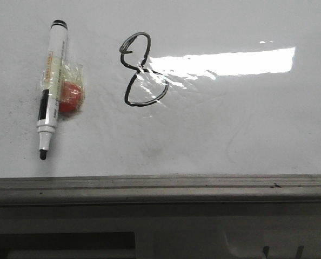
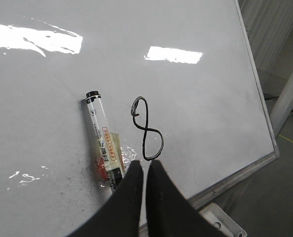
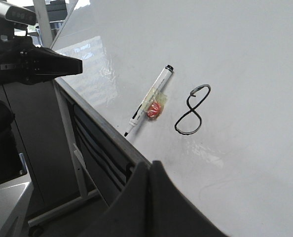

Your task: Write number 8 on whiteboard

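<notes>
Whiteboard (image 1: 214, 140) frame edge, uncapped marker (image 1: 51, 86), number 8 (image 1: 141, 70) glare-washed

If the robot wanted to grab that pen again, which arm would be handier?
Probably the left: the marker lies on the whiteboard's left side, and the left gripper hangs just beside it; the right gripper is farther off.

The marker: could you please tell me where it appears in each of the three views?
Front view: marker lies at left, tip toward the frame, left of the 8.
Left wrist view: marker just beyond the pincer, beside the 8.
Right wrist view: marker at centre, near the board's edge.
Shared landmark: the 8.
</notes>
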{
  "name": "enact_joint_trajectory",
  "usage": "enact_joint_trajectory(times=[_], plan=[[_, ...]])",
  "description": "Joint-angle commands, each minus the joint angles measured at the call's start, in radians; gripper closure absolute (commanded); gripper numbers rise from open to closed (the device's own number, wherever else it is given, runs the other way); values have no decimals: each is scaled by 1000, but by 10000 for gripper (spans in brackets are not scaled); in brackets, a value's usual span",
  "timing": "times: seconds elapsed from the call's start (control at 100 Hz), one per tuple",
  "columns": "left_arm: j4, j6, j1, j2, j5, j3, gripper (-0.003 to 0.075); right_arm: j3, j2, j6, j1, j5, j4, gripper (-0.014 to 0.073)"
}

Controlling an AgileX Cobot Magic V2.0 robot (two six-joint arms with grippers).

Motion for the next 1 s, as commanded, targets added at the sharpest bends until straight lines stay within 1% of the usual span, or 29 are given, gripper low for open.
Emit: enact_joint_trajectory(times=[0.0, 0.57, 0.74, 0.85, 0.99], plan=[[4, -7, 1, 7, -67, -27, 741, -24, 10, -2, -3, -71, -14, 657], [4, -7, 13, 7, -67, -11, 741, -24, 10, -2, -3, -71, -14, 657], [17, -7, 74, 3, -50, 76, 741, -24, 10, -2, -3, -71, -14, 657], [31, 51, 117, -65, -16, 126, 741, -24, 10, -2, -3, -71, -14, 657], [30, 72, 221, -157, -14, 186, 741, -24, 10, -2, -3, -71, -14, 657]])
